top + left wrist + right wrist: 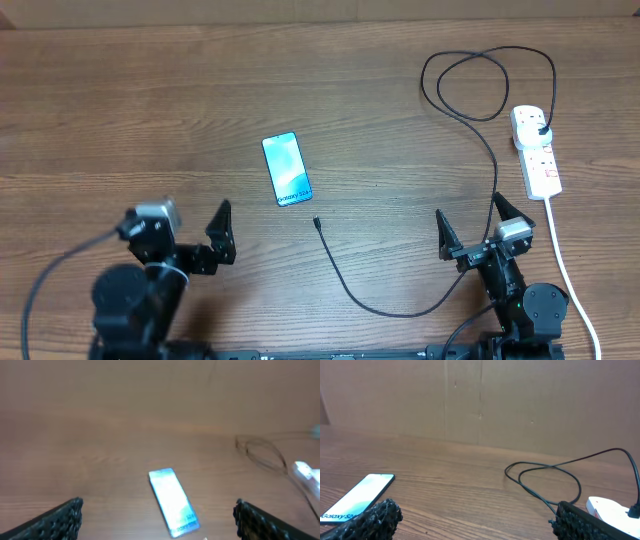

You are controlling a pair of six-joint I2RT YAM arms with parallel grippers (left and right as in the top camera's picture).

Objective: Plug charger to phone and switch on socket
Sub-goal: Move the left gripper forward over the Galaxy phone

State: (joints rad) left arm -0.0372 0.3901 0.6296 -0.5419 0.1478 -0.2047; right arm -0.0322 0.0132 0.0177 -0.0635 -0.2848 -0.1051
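Observation:
The phone [286,169] lies flat on the wooden table with its screen lit; it also shows in the left wrist view [172,502] and the right wrist view [357,497]. The charger cable [400,312] has its connector tip [316,223] loose on the table just below the phone. It loops at the back right, and its black plug [540,128] sits in the white socket strip [536,150]. My left gripper [178,225] [158,506] is open and empty, near the phone's front. My right gripper [470,218] [475,509] is open and empty beside the cable.
The strip's white cord [570,270] runs down to the front right edge past my right arm. The cable loop [545,472] lies ahead of my right gripper. A brown cardboard wall [480,400] stands at the table's back.

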